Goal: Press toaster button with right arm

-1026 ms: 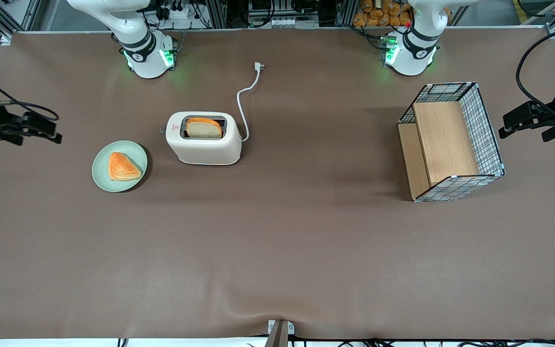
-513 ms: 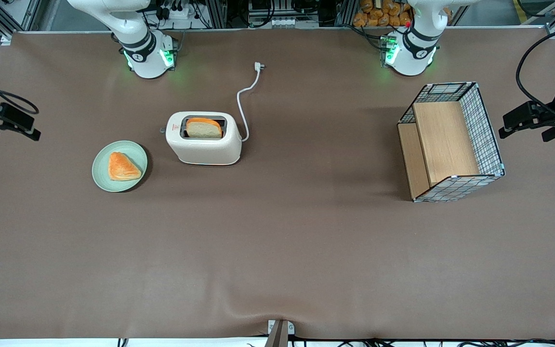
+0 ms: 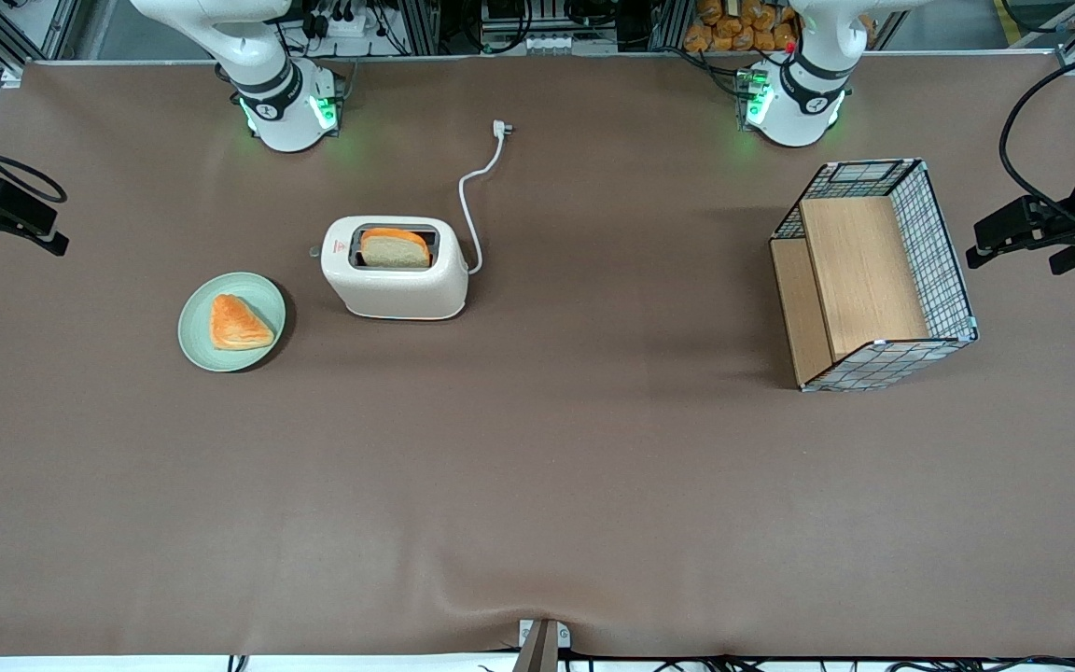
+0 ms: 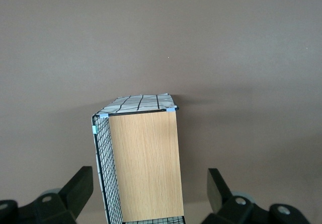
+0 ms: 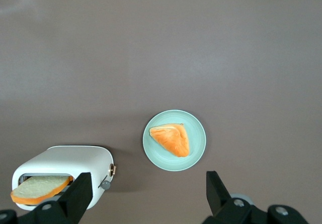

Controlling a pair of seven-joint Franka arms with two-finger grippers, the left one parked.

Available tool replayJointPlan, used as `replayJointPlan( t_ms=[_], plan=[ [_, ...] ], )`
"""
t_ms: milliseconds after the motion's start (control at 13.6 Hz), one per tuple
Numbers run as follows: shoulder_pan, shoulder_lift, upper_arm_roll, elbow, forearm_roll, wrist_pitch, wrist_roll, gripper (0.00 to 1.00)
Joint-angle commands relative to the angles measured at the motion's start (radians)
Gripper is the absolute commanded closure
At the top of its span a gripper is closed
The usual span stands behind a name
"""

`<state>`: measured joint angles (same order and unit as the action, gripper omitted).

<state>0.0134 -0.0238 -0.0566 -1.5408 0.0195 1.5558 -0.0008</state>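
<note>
Toaster (image 3: 395, 268) sits mid-table toward the working arm's end, bread slice (image 3: 395, 248) riding high in the slot. Button (image 3: 314, 251) pokes out of the narrow end that faces the plate (image 3: 231, 322), and reads as not pressed (slice up, knob high on the end in the wrist view (image 5: 105, 184)).

Change over the last second: gripper (image 3: 6, 219) has pulled away from the toaster toward the table edge at the working arm's end, and a bit farther from the front camera. It is now well apart from the toaster, farther out than the plate, with nothing between the fingers (image 5: 80, 196) (spread wide, empty).

My read: that is retreat or repositioning, not approach. Nothing on the toaster moved. The press is not started, and the whole reach to the button remains.

Pastry (image 3: 237, 323) on the plate and cord (image 3: 475, 201) are clear of the path.
</note>
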Motion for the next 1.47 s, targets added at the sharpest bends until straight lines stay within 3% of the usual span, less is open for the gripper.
replayJointPlan(
  t_ms=[0, 1392],
  plan=[
    [-0.029, -0.016, 0.034, -0.012, -0.032, 0.010, 0.021, 0.00],
    [-0.030, -0.004, 0.044, 0.001, -0.029, 0.018, 0.019, 0.00]
  ],
)
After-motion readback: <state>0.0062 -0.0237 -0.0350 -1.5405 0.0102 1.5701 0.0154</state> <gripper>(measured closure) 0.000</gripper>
